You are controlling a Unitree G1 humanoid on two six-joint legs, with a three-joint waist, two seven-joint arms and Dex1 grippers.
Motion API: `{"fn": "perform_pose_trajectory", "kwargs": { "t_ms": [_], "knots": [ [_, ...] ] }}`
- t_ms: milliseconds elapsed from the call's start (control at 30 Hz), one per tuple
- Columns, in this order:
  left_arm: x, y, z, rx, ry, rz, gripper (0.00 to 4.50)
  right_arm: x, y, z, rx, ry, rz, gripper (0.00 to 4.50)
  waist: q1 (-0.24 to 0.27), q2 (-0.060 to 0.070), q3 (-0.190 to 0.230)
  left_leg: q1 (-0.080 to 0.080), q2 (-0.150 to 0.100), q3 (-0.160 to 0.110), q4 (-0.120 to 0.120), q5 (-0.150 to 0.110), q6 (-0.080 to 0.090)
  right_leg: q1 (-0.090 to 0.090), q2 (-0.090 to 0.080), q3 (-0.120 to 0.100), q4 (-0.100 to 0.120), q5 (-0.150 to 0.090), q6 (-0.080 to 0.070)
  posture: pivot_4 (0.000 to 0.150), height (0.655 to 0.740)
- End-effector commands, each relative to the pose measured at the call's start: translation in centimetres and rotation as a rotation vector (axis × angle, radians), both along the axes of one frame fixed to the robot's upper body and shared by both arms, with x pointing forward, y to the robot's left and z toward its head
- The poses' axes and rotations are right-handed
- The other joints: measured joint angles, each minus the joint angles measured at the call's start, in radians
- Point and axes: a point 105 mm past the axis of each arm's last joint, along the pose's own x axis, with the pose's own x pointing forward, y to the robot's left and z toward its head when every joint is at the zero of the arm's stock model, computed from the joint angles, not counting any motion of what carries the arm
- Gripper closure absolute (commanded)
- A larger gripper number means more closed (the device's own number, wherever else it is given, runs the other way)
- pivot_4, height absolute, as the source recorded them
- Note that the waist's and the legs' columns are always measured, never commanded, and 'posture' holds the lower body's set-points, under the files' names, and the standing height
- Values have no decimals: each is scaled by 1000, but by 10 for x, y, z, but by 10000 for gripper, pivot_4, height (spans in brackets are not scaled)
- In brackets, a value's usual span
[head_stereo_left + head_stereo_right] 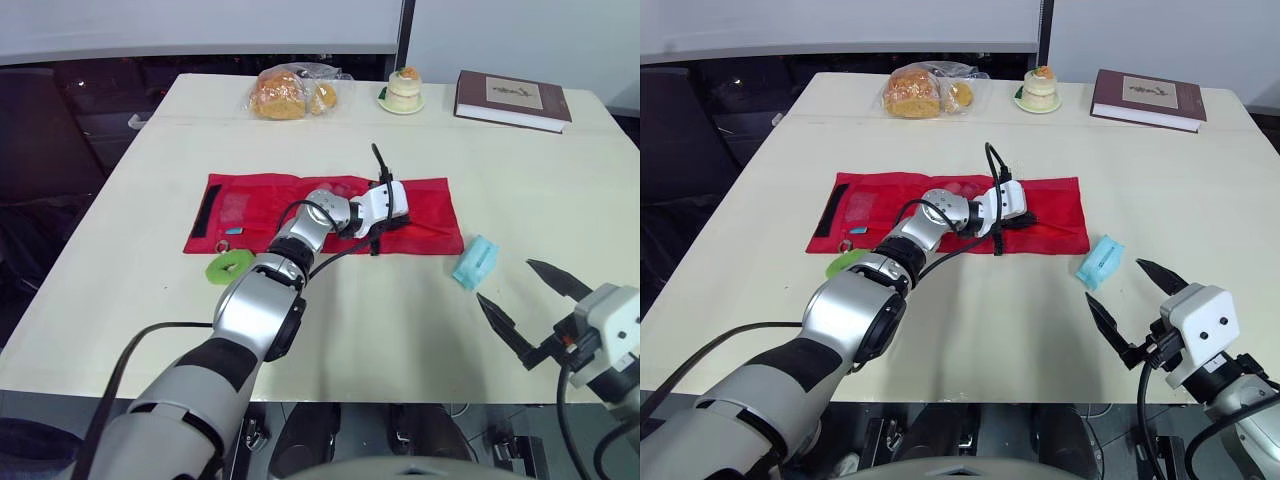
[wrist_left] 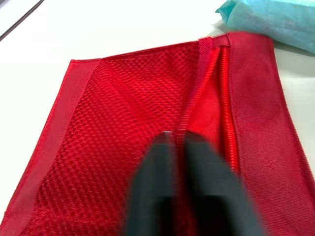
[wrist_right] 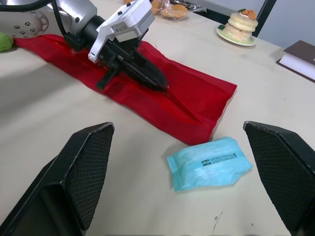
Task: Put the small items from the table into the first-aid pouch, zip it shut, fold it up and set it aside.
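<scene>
Surface (image 1: 400,320): pale, smooth and matte; everything rests flat on it.

First-aid pouch (image 1: 250,205): spread open flat across the middle of the surface, a long red rectangle. The panels are open mesh with woven tape binding at the edges. It looks light and limp, so it should sag and bunch if lifted by one corner. The taped edge or the zip end is likely the firmest place to grip.

Book (image 1: 513,100): dark red hardcover at the far right corner, well apart from the work.

Bread bag (image 1: 290,92): crinkled clear plastic at the far edge, beside a small cake on a plate (image 1: 403,92).

Left pincer (image 2: 178,140): resting on the pouch's right half, fingers pressed together right on the zip line. I cannot tell whether they have hold of the pull.

Right pincer (image 1: 503,279): fingers spread wide, holding nothing, above the near right edge of the surface, near the packet.

Teal packet (image 1: 476,262): lies just off the pouch's right end. It is a soft, pillow-shaped film wrap with printed code. It is probably light, squashy and a little slick, so gripping across its narrow width seems best.

Green ring (image 1: 230,266): a doughnut shape touching the pouch's near left edge. It is probably light, and the rim is the place to pinch it.

Zip (image 2: 224,98): red teeth running along the mesh panel, gaping open.
</scene>
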Motion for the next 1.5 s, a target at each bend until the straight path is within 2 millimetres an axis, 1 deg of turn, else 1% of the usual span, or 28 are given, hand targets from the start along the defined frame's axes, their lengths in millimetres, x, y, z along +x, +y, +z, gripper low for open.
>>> {"fn": "perform_pose_trajectory", "kwargs": {
  "t_ms": [33, 167, 200, 233, 267, 333, 367, 467, 567, 600, 667, 700, 800, 967, 1033, 1067, 1133, 1167, 1233, 1300, 1333, 1400, 1500],
  "knots": [
    [5, -3, 17, -23, -35, 7, 44189, -2, 3, 10, -9, -52, 11, 0, 0, 0, 0, 0, 0, 0, 0, 0, 0, 0, 0, 0, 0, 0, 0, 1500, 7289],
    [4, -4, 21, -61, -18, -3, 44189, 0, 2, 6, -2, -31, 0, 0, 0, 0, 0, 0, 0, 0, 0, 0, 0, 0, 0, 0, 0, 0, 0, 1500, 7289],
    [4, -4, 23, -69, -17, -7, 44189, 5, -3, 0, -22, -3, -38, 0, 0, 0, 0, 0, 0, 0, 0, 0, 0, 0, 0, 0, 0, 0, 0, 1500, 7289],
    [3, -5, 26, -85, -12, -12, 44189, 13, -7, -6, -5, 26, -98, 0, 0, 0, 0, 0, 0, 0, 0, 0, 0, 0, 0, 0, 0, 0, 0, 1500, 7289],
    [3, -6, 28, -98, -2, -18, 44189, 23, -11, -11, 38, 42, -176, 0, 0, 0, 0, 0, 0, 0, 0, 0, 0, 0, 0, 0, 0, 0, 0, 1500, 7289],
    [2, -6, 29, -107, 6, -25, 44189, 35, -11, -17, 104, 74, -258, 0, -1, -1, -1, 0, 1, 0, 0, 0, 0, 0, 0, 0, 0, 0, 0, 1500, 7289],
    [2, -7, 29, -105, 5, -27, 44189, 38, -10, -19, 120, 87, -275, 0, 1, 1, -2, 0, 1, 0, 0, 0, 0, 0, 0, 0, 0, 0, 0, 1500, 7289],
    [1, -7, 29, -106, 5, -30, 44189, 51, -11, -24, 133, 118, -347, 0, 2, 1, -2, -1, 0, -1, 0, 0, 0, -1, 0, -1, 0, 0, 0, 1500, 7289],
    [1, -10, 30, -111, 7, -34, 44189, 65, -4, -37, 181, 194, -394, 0, 0, 1, -2, -2, -1, 0, 0, 0, 0, -2, -1, 0, 0, 0, 0, 1500, 7289],
    [1, -10, 31, -118, 10, -33, 44189, 71, -6, -43, 189, 219, -428, 0, 0, 1, -2, -2, 0, 0, 0, 0, 0, -2, -1, 0, 0, 0, 0, 1500, 7289],
    [1, -11, 32, -118, 9, -35, 44189, 79, -9, -49, 206, 241, -476, 0, 1, 1, -2, -2, -1, 0, 0, 0, 0, -2, -1, 0, 0, 0, 0, 1500, 7289],
    [1, -11, 32, -118, 9, -35, 44189, 81, -10, -50, 210, 246, -487, 0, 1, 1, -2, -1, -1, 0, 0, 0, 0, -2, -1, 0, 1, 0, 0, 1500, 7289],
    [0, -12, 32, -118, 8, -39, 44189, 86, -2, -57, 273, 294, -481, 0, -1, 1, -2, -2, -1, 0, 0, 0, 0, -2, -1, 0, 0, 0, 0, 1500, 7289],
    [0, -13, 33, -117, 5, -44, 44189, 89, 2, -66, 287, 342, -479, 0, 0, 1, -2, -2, -1, 0, 0, 0, 0, -2, 0, 0, 0, 0, 0, 1500, 7289],
    [0, -13, 33, -117, 4, -46, 45000, 89, 4, -66, 289, 341, -473, 5313, -1, 1, -2, -2, -1, 0, 0, 0, 0, -2, 0, 0, 0, 0, 0, 1500, 7289],
    [0, -13, 33, -116, 3, -46, 45000, 89, 4, -66, 292, 341, -471, 9047, -1, 1, -2, -2, -1, 0, 0, 0, 0, -2, 0, 0, 0, 0, 0, 1500, 7289],
    [0, -13, 34, -118, 1, -46, 45000, 89, 4, -66, 294, 341, -469, 19353, -1, 1, -2, -2, -1, 0, 0, 0, 0, -2, 0, 0, 1, 0, 0, 1500, 7289],
    [0, -13, 34, -119, 1, -46, 45000, 89, 3, -66, 294, 340, -470, 22604, -1, 1, -2, -2, -1, 0, 0, 0, 0, -2, 0, 0, 1, 0, 0, 1500, 7289],
    [0, -14, 35, -122, 1, -48, 45000, 87, -1, -65, 282, 333, -476, 34701, -1, 1, -2, -2, -1, 0, 0, 0, 0, -2, 0, 0, 1, 0, 0, 1500, 7289],
    [-1, -15, 35, -126, 3, -49, 45000, 84, -7, -61, 258, 317, -482, 41627, 0, 1, -3, -2, -1, 0, 0, 0, 0, -2, 0, 0, 0, 0, 0, 1500, 7289],
    [-1, -15, 35, -128, 3, -51, 45000, 82, -9, -58, 245, 302, -467, 44261, 0, 1, -3, -2, -1, 0, 0, 0, 0, -2, 0, 0, 0, 0, 0, 1500, 7289],
    [-1, -16, 36, -133, 6, -53, 45000, 77, -10, -51, 230, 288, -422, 44553, 0, 1, -2, -2, -1, 0, 0, 0, 0, -2, -1, 0, 0, 0, 0, 1500, 7289],
    [-2, -17, 36, -141, 13, -57, 45000, 65, -5, -37, 184, 274, -273, 44553, 0, 1, -2, -2, -1, 0, 0, 0, 0, -2, 0, 0, 0, 0, 0, 1500, 7289]
  ]
}}
